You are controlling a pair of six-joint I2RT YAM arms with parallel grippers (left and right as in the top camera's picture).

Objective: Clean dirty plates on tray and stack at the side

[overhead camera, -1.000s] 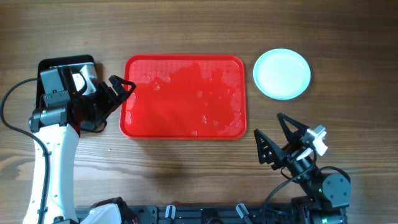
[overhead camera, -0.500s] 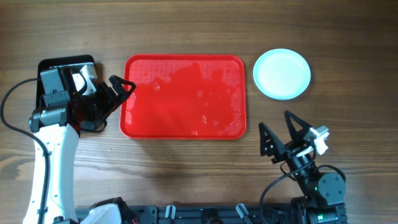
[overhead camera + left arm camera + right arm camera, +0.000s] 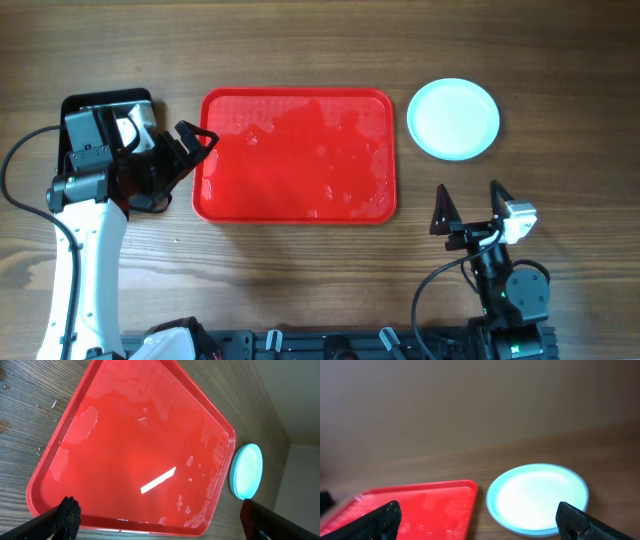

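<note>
The red tray point(image 3: 296, 155) lies mid-table, wet with patches of water and with nothing on it. To its right, off the tray, the pale blue plates point(image 3: 454, 118) sit stacked on the wood, their top face clean. My left gripper point(image 3: 185, 165) hovers open at the tray's left edge, and its wrist view looks across the tray point(image 3: 135, 445) to the plates point(image 3: 246, 471). My right gripper point(image 3: 468, 195) stands open near the front edge, below the plates point(image 3: 537, 497) and apart from them, with the tray's corner point(image 3: 420, 505) at its left. Both grippers point(image 3: 160, 520) point(image 3: 480, 522) are empty.
A black tray point(image 3: 105, 100) sits at the far left, partly under my left arm. Cables loop beside both arm bases along the front edge. Bare wood surrounds the red tray.
My right gripper has moved to the right and down and swung round to point straight away from the front edge. The left arm, tray and plates have not moved.
</note>
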